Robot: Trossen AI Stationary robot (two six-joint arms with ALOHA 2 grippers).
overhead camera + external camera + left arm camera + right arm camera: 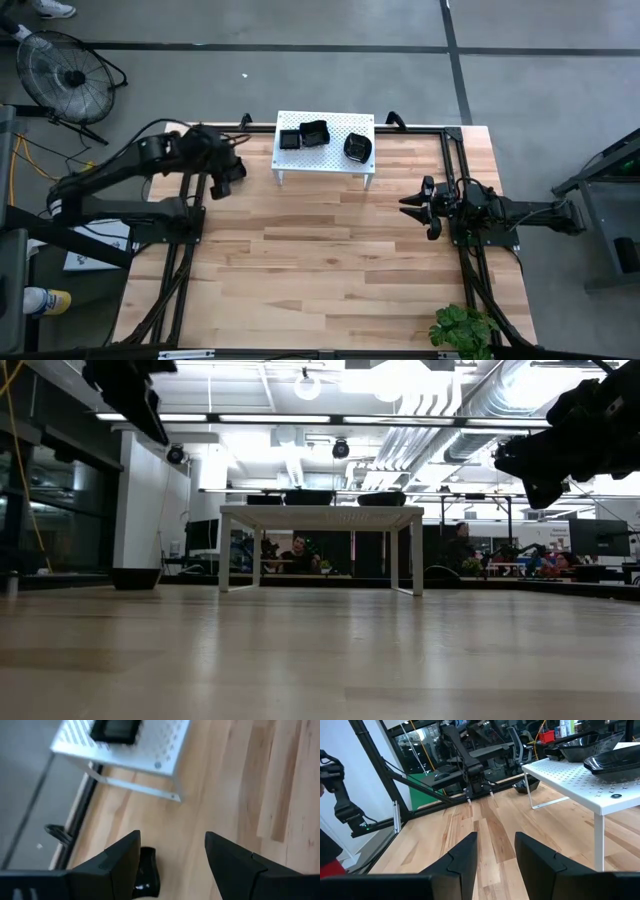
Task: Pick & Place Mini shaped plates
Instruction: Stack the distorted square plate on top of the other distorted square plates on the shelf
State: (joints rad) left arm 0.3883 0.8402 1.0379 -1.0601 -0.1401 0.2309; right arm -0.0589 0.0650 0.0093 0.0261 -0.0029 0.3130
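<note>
Most of the mini shaped plates [323, 137] sit gathered on top of the white perforated stand [325, 161] at the counter's [320, 270] far edge, but one is still on the counter, so the left tool [226, 180], fingers apart and empty, hangs just beside the stand, the right tool [418, 208], likewise parted, farther off.
</note>
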